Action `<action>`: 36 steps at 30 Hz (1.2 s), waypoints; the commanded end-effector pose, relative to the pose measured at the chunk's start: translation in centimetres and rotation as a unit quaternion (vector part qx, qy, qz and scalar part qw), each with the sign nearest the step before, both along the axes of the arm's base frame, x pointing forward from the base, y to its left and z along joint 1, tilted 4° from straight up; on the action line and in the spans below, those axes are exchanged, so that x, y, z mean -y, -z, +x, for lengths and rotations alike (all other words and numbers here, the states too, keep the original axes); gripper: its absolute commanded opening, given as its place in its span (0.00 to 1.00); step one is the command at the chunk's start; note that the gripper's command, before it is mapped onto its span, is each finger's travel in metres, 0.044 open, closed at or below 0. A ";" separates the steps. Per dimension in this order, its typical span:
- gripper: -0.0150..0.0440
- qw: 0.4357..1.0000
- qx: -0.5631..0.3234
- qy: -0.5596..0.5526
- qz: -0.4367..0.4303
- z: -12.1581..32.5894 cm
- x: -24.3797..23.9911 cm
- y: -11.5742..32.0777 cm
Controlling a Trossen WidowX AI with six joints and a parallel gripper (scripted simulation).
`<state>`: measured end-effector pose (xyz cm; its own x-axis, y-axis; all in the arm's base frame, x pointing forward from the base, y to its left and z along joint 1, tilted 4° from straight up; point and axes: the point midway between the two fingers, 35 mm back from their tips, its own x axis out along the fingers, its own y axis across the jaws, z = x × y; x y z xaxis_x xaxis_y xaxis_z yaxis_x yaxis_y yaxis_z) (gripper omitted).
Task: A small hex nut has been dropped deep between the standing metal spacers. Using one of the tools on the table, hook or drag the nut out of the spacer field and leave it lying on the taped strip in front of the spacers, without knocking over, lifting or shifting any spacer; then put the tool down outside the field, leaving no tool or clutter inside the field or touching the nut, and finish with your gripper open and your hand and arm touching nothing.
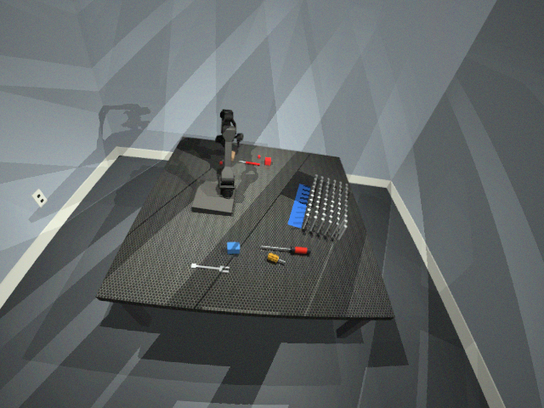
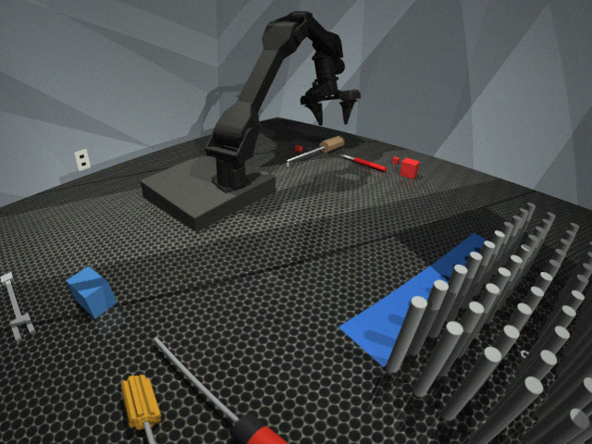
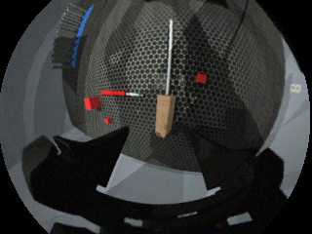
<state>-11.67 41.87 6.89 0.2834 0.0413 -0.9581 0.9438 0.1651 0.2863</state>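
My gripper [image 2: 333, 123] [image 3: 160, 132] is open and empty, pointing down above the far part of the table. Below it lies the hook tool, its wooden handle [image 1: 233, 155] [image 2: 333, 144] [image 3: 166, 114] nearest the fingers in the wrist view. Its thin metal shaft [image 2: 305, 156] [image 3: 170, 58] ends in a short bent tip in the exterior view. The metal spacers [image 1: 325, 206] [image 2: 406, 334] stand upright in rows. The nut [image 2: 524, 353] is a small pale ring on the table between spacers. The blue taped strip [image 1: 296, 212] [image 2: 377, 315] lies in front of the rows, with no nut visible on it.
Beside the hook tool lie a red pen-like tool [image 2: 369, 164] [image 3: 113, 93], a red cube [image 2: 409, 167] [image 3: 92, 103] and small red pieces. Nearer the top camera are a blue block [image 1: 233, 247], a wrench [image 1: 208, 267], a red-handled screwdriver [image 1: 300, 251] and a yellow-handled one [image 1: 273, 257].
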 end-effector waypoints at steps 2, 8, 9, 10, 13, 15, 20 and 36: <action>1.00 1.000 0.002 -0.004 -0.001 0.3 0.0 -0.1; 1.00 0.998 -0.056 -0.002 -0.014 0.7 -0.1 0.3; 1.00 0.996 -0.090 -0.002 -0.019 0.9 -0.1 0.4; 1.00 0.994 -0.109 -0.002 -0.021 1.0 -0.1 0.5; 1.00 0.993 -0.116 -0.002 -0.021 1.0 -0.2 0.5; 1.00 0.993 -0.116 -0.002 -0.021 1.0 -0.2 0.5; 0.96 0.993 -0.116 -0.002 -0.021 1.0 -0.2 0.5; 0.73 0.993 -0.116 -0.002 -0.021 1.0 -0.2 0.5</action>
<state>-10.56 42.01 6.34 0.0601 -0.0020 -0.9982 0.9831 0.1736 0.0589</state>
